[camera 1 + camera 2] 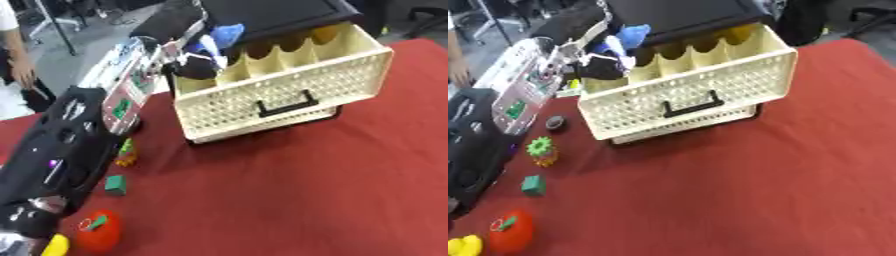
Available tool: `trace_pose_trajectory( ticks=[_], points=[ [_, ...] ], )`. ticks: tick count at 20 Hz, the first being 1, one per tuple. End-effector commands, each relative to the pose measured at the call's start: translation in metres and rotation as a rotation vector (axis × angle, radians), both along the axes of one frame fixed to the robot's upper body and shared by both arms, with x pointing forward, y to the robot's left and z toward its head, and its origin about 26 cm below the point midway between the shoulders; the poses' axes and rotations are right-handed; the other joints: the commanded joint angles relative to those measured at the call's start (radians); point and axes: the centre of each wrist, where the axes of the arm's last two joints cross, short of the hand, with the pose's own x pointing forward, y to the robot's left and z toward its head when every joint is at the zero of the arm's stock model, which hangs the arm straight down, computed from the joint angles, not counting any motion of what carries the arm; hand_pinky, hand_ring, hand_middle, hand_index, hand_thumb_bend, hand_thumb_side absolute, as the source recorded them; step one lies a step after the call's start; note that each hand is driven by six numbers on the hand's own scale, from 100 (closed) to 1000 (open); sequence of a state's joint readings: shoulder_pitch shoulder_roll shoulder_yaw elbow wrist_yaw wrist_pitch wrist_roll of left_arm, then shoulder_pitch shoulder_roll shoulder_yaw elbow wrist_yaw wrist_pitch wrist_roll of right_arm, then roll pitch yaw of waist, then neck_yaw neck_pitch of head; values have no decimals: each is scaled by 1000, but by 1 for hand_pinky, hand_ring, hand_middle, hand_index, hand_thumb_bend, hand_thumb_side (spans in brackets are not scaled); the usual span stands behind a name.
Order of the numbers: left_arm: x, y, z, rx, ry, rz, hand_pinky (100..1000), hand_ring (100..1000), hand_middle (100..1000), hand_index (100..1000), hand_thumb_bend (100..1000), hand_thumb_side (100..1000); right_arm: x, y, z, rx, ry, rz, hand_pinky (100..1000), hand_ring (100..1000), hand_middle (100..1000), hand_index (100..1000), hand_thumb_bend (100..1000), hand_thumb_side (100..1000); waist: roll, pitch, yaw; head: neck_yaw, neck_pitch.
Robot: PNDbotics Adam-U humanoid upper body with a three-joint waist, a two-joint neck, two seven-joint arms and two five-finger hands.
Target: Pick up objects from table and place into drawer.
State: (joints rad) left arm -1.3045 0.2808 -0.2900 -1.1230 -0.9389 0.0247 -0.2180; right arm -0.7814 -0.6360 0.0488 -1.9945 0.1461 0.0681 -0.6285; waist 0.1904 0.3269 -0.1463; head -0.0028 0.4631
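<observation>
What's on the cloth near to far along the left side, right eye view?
Yellow toy → red tomato toy → green block → green-topped pineapple toy → small dark round thing → cream drawer.

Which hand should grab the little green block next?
Left, probably. The left arm's hand is over the drawer on the same side as the green block. The right hand isn't visible.

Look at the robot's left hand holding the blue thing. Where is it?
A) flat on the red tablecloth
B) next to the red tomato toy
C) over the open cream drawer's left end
C: the left hand, its fingers curled round a blue object, hangs above the left end of the open cream plastic lattice drawer.
</observation>
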Motion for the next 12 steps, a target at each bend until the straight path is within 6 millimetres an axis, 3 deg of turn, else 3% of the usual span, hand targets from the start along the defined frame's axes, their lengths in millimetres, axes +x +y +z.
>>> trace_pose_trajectory(
  ticks=[1, 7, 12],
  points=[
    [1, 8, 9, 6, -24, 25, 100, 243, 289, 565, 100, 359, -3, -3, 5, 5, -13, -4, 524, 602, 591, 731, 100, 484, -7, -18, 2, -4, -8],
    [-4, 6, 13, -18, -3, -4, 100, 233, 278, 554, 100, 402, -2, -4, 3, 10, -7, -9, 523, 602, 591, 731, 100, 482, -8, -23, 6, -11, 5],
    [-8, 6, 18, -47, 26, -20, 100, 245, 290, 572, 100, 542, -2, -4, 2, 12, -1, -10, 522, 602, 591, 731, 100, 482, -6, -27, 9, -16, 11]
  ],
)
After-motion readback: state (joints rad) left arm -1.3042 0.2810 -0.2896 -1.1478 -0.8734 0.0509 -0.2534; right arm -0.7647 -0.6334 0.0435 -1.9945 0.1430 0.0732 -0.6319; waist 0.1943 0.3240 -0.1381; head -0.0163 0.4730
